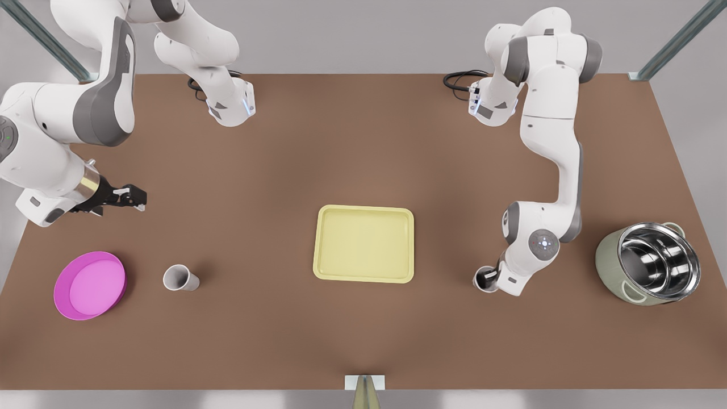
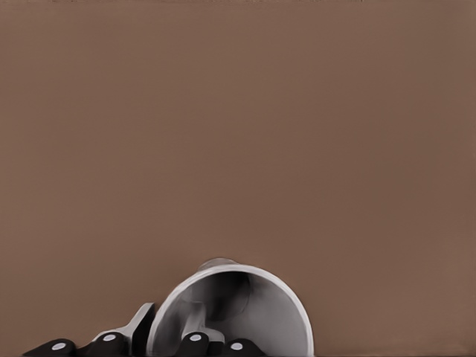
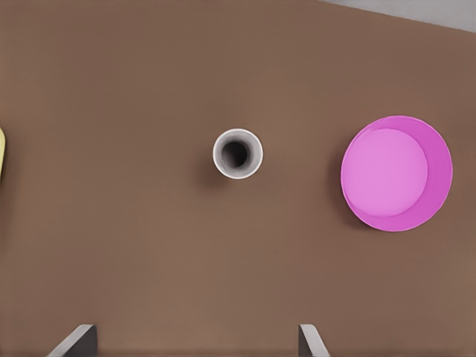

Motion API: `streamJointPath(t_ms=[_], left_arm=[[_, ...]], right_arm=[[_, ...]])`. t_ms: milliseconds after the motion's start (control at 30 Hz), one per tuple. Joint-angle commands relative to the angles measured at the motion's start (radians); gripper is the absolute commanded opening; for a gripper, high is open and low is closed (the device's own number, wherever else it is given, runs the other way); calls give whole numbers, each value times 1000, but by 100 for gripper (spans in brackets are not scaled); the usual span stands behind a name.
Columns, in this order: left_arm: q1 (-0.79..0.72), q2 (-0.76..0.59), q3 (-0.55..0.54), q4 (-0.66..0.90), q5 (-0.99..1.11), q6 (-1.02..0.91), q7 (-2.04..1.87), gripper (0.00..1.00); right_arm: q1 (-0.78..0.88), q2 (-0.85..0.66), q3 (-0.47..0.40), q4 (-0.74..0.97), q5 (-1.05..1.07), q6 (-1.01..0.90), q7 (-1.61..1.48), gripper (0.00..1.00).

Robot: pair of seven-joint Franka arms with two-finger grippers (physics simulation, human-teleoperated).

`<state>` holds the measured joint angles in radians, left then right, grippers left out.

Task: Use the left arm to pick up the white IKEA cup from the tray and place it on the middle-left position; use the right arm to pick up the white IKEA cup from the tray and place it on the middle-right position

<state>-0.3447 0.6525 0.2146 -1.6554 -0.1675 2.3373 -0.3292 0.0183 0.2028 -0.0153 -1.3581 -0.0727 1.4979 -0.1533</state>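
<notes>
Two white cups are off the tray (image 1: 363,213) now. Working from the front view's left: the magenta dish (image 1: 89,285) sits farthest from the tray. The placed cup (image 1: 180,278) stands upright on the table (image 1: 363,142), between dish and tray, on bare brown.

Right pincer (image 1: 129,196): released, holding nothing, on the same side of the tray as that cup and well above it. Its wrist view looks straight down into the cup. I judge this arm's share done; it waits.

Tray: in the middle of the table.

Left pincer (image 1: 493,278): on the tray's other side, low to the table, apparently clenched on the held cup (image 2: 245,305) at its rim. Cannot tell whether the cup's base touches the table.

Step in hand, as I read it: set this cup down.
- Level the cup; it looks tilted in the wrist view.
- Lower slowly until the base seats flat.
- Release fully, then lift straight up to avoid hooking the rim.
- Keep clear of the steel pot (image 1: 650,262) beyond.
</notes>
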Motion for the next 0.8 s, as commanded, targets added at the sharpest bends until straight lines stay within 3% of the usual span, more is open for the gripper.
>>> streamJointPath(t_ms=[0, 167, 233, 267, 333, 467, 767], left_arm=[[1, -1, 0, 0, -12, 45, 360, 100], [0, -39, 5, 34, -3, -61, 360, 100], [3, -89, 14, 109, -3, -261, 357, 100], [3, -102, 55, 252, -10, -535, 354, 100], [4, -241, 95, 307, -1, -759, 380, 100], [4, -461, 112, 204, 25, -820, 397, 100], [3, -455, 114, 230, 40, -793, 384, 100]], right_arm=[[0, -2, -2, 0, 1, 1, 12, 100], [-1, 0, -2, 0, -1, 5, 11, 100], [-1, 0, -2, 0, -1, 5, 12, 100], [-1, 0, -2, 0, -1, 5, 11, 100], [-3, 0, -3, 0, -1, 8, 14, 100], [-3, 1, -6, 0, -1, 13, 9, 100], [-3, 1, -3, 0, 1, 15, 9, 100]])
